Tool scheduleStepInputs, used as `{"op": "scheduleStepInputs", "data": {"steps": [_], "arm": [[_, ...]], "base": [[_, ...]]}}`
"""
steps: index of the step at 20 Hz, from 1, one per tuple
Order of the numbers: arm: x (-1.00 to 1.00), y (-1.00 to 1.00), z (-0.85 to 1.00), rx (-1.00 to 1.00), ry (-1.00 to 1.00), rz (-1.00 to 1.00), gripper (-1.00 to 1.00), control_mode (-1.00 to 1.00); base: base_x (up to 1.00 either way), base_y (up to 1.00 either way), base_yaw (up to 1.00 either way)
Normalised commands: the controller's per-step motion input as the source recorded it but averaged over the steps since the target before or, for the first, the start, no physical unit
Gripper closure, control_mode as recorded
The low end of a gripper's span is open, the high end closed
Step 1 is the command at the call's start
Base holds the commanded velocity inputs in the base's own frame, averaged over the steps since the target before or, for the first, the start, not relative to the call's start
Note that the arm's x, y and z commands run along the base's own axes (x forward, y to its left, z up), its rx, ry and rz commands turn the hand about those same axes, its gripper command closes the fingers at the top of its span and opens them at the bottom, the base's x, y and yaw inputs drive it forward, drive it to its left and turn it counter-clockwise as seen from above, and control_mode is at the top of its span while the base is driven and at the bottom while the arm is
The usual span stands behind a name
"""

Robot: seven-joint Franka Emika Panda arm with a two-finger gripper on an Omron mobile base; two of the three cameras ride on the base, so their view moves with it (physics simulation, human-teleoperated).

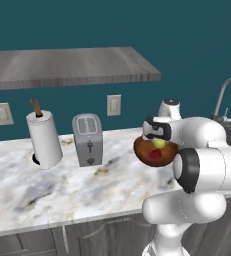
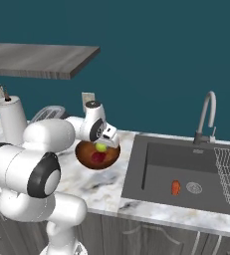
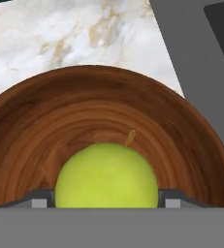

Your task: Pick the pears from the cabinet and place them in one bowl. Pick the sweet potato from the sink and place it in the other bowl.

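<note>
I have the fingers over the dark bowl, and in the hand view the green pear sits squarely between the two tips, one on either side of it and close against it. They look closed on the pear, about half open around its width; the exact contact is cut off at the bottom of that view, so I read it as a grip.

From the left base view I see the green pear just above the red pear, which lies inside the bowl. The right base view agrees: green pear under the hand, red pear below it in the bowl.

The bowl stands on the marble tabletop, just beside the sink. The sweet potato lies on the sink floor, near the drain and well apart from the bowl. The tap rises behind the basin.

The cabinet slab hangs above the tabletop. Below it stand a toaster and a paper towel roll.
</note>
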Motion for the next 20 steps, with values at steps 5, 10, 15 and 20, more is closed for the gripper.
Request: {"op": "scheduleStepInputs", "data": {"steps": [5,10,15,20], "arm": [[0.00,0.00,0.00,0.00,0.00,0.00,-1.00,-1.00],[0.00,0.00,0.00,0.00,0.00,0.00,-1.00,-1.00],[-0.15,0.00,0.00,0.00,0.00,0.00,-1.00,-1.00],[-0.25,0.00,0.10,0.00,-0.01,0.00,-1.00,-1.00]], "base": [[0.00,0.00,0.00],[0.00,0.00,0.00],[0.00,0.00,0.00],[0.00,0.00,0.00]]}}
